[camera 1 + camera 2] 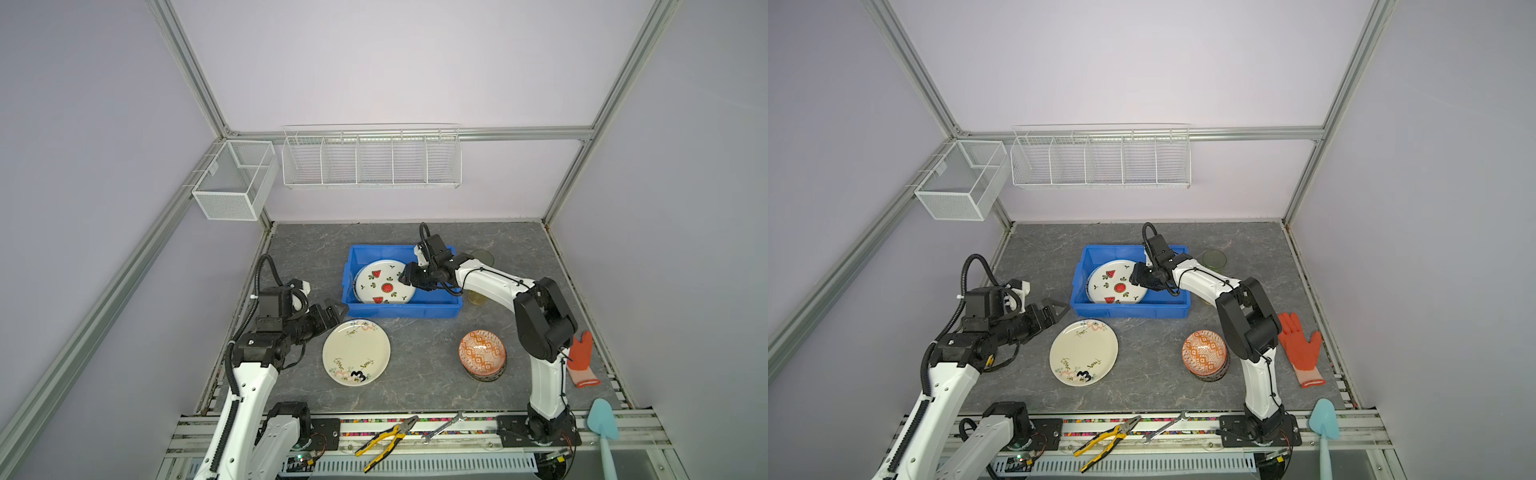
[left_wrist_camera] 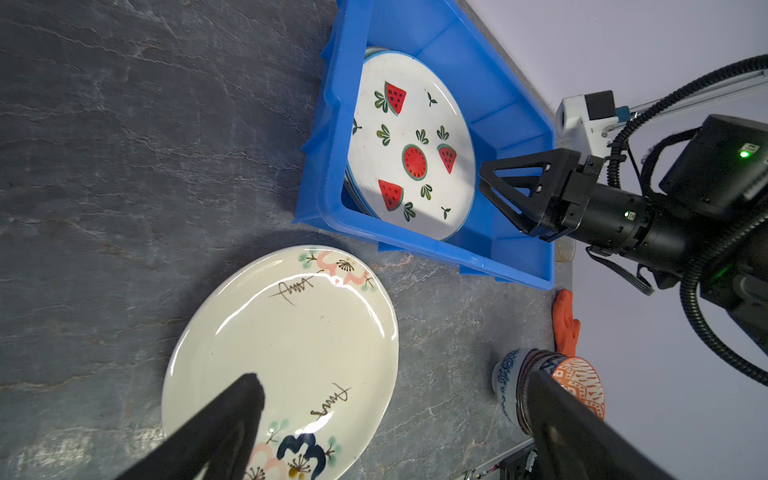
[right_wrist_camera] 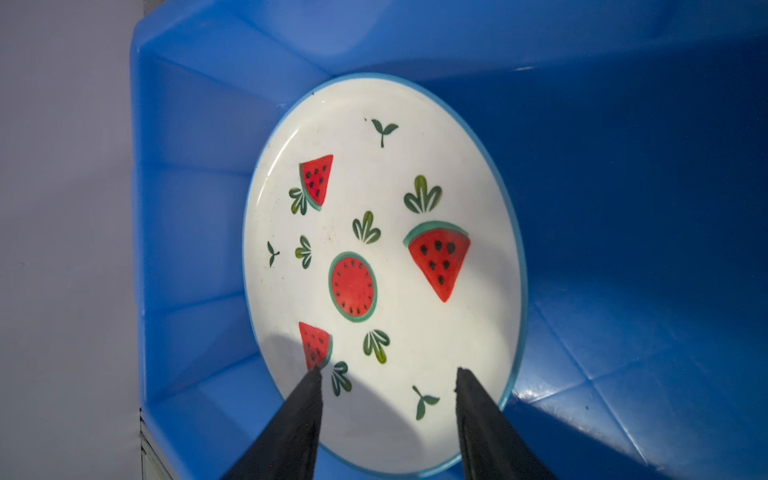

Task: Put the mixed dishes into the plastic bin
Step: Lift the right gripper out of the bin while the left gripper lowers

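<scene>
Dishes part-sorted: the watermelon plate (image 1: 384,281) lies inside the bin (image 1: 403,309), resting on the rim of at least one more plate beneath it, seen in the left wrist view; how many are under it cannot be told. The right gripper (image 1: 405,278) hangs just above that plate's right edge, jaws parted with nothing between them, so the plate looks set down and let go.

Outside the bin: the cream plate (image 1: 356,352) flat on the table just in front of it; a stack of bowls (image 1: 482,353) with the orange one on top, well to the right; a green glass (image 1: 482,254) behind the bin's far right corner; an amber glass (image 1: 473,298) beside its right wall, half hidden by the right arm. By that count well under half the job appears done.

The left gripper (image 1: 337,308) hovers with jaws spread wide beside the cream plate's far left rim, empty; that plate looks the likely next pick.

Room: the plates sit towards the bin's left wall, leaving bare blue floor on the right for bowls and glasses; the flared rim must be cleared on any way in. Open table lies between cream plate and bowls; the glove (image 1: 582,357) is at the right edge, out of the way.
</scene>
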You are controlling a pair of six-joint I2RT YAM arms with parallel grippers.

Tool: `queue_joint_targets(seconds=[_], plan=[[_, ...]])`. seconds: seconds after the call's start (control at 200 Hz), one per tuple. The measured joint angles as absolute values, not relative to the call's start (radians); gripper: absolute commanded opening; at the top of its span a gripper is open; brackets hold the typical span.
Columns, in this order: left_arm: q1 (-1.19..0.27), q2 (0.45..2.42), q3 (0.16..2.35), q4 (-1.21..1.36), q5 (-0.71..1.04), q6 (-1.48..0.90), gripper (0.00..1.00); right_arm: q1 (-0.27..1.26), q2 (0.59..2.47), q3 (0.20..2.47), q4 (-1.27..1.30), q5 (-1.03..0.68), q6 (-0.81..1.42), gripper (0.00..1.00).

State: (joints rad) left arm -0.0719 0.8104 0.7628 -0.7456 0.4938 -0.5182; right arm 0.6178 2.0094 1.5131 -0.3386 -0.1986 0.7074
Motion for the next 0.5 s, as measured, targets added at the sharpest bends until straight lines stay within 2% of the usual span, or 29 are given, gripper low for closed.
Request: queue_joint_targets(seconds=[0.3, 0.335, 0.365, 0.39, 0.485, 0.5], plan=[[-0.072, 0.850, 0.759, -0.750, 0.439, -0.526, 0.99, 0.624, 1.974, 1.513, -0.391, -0.171, 0.672, 0.57], [-0.072, 0.853, 0.759, -0.752, 0.430, -0.529, 0.99, 0.628, 1.956, 1.513, -0.403, -0.167, 0.664, 0.62], [-0.072, 0.855, 0.759, -0.755, 0.422, -0.530, 0.99, 0.632, 1.938, 1.513, -0.414, -0.161, 0.659, 0.79], [-0.072, 0.857, 0.759, -0.757, 0.414, -0.531, 0.99, 0.636, 1.921, 1.513, -0.424, -0.157, 0.651, 0.87], [-0.072, 0.868, 0.759, -0.765, 0.387, -0.538, 0.99, 0.657, 1.851, 1.511, -0.457, -0.141, 0.619, 0.99], [-0.072, 0.872, 0.759, -0.767, 0.383, -0.538, 0.99, 0.662, 1.837, 1.508, -0.459, -0.135, 0.624, 0.93]])
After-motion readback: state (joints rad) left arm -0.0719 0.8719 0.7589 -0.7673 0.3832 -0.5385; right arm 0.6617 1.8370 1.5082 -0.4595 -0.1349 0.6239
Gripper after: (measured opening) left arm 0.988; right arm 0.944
